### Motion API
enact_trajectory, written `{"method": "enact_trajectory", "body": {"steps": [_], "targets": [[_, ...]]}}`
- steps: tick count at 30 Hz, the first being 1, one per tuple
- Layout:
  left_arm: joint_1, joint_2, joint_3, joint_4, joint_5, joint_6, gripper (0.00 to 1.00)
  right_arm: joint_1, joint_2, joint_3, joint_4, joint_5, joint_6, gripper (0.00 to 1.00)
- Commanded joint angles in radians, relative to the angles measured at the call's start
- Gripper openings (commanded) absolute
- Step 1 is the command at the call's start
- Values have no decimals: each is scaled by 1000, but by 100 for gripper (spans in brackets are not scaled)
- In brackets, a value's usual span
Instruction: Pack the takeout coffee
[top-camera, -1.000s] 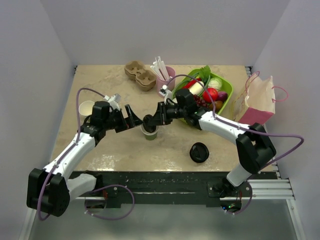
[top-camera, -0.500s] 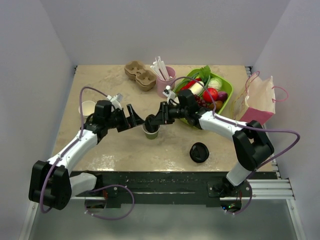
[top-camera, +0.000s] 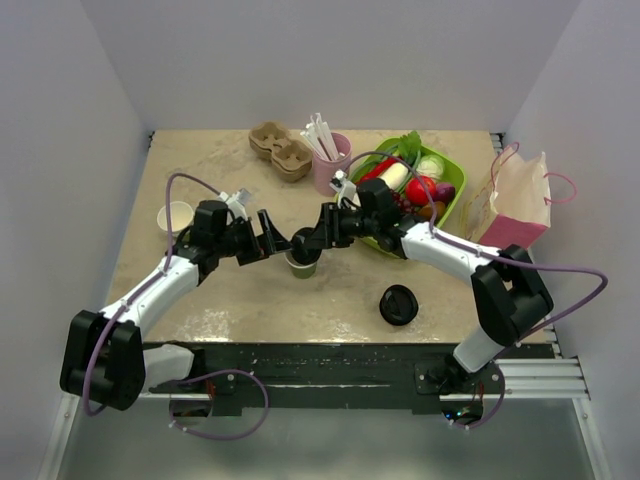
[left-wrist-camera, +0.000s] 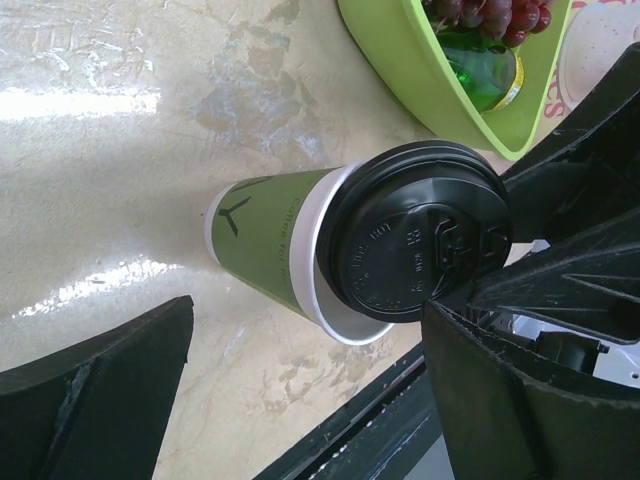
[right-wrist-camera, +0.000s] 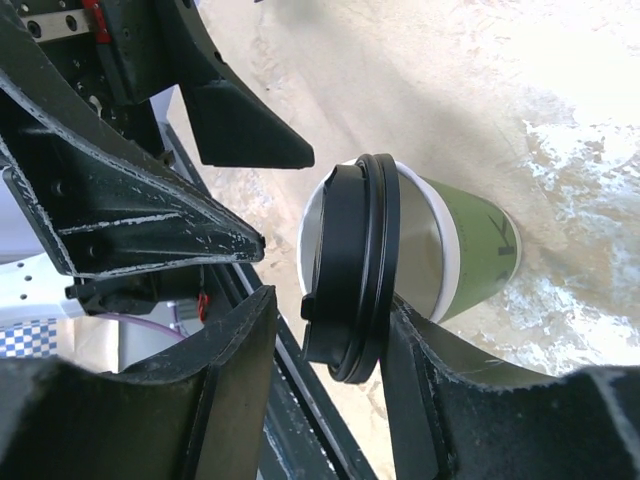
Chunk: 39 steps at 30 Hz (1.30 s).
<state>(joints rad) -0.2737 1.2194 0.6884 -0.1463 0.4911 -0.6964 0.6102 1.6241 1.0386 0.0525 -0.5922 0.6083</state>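
Observation:
The olive-green paper cup (top-camera: 300, 266) stands mid-table. It also shows in the left wrist view (left-wrist-camera: 268, 243) and the right wrist view (right-wrist-camera: 478, 248). A black lid (left-wrist-camera: 410, 240) lies tilted and off-centre on its rim, so part of the white inside shows. My right gripper (top-camera: 311, 240) has its jaws around this lid (right-wrist-camera: 355, 265). One finger (right-wrist-camera: 440, 400) touches it and a narrow gap shows at the other. My left gripper (top-camera: 272, 236) is open just left of the cup, not touching it.
A second loose black lid (top-camera: 398, 304) lies near the front. A lidless cup (top-camera: 175, 215) stands at the left. A green bowl of fruit (top-camera: 452, 203), a pink straw cup (top-camera: 330, 158), a cardboard carrier (top-camera: 281, 150) and the pink bag (top-camera: 515, 205) stand behind and to the right.
My left arm has shifted only very slightly, its gripper still beside the cup. The right gripper with the lid has hardly moved.

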Motion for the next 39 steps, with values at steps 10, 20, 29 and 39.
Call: {"method": "enact_trajectory", "body": {"steps": [10, 20, 29, 39], "targets": [[-12, 8, 8, 53, 32, -17, 100, -1, -72, 58, -121, 127, -59, 50], [-38, 14, -7, 106, 60, -72, 100, -1, -38, 60, -132, 150, -56, 50], [-64, 42, 2, 96, 38, -87, 100, -3, -15, 63, -146, 163, -55, 50], [-85, 37, -18, 96, -14, -126, 98, -3, 8, 66, -143, 126, -70, 52]]}}
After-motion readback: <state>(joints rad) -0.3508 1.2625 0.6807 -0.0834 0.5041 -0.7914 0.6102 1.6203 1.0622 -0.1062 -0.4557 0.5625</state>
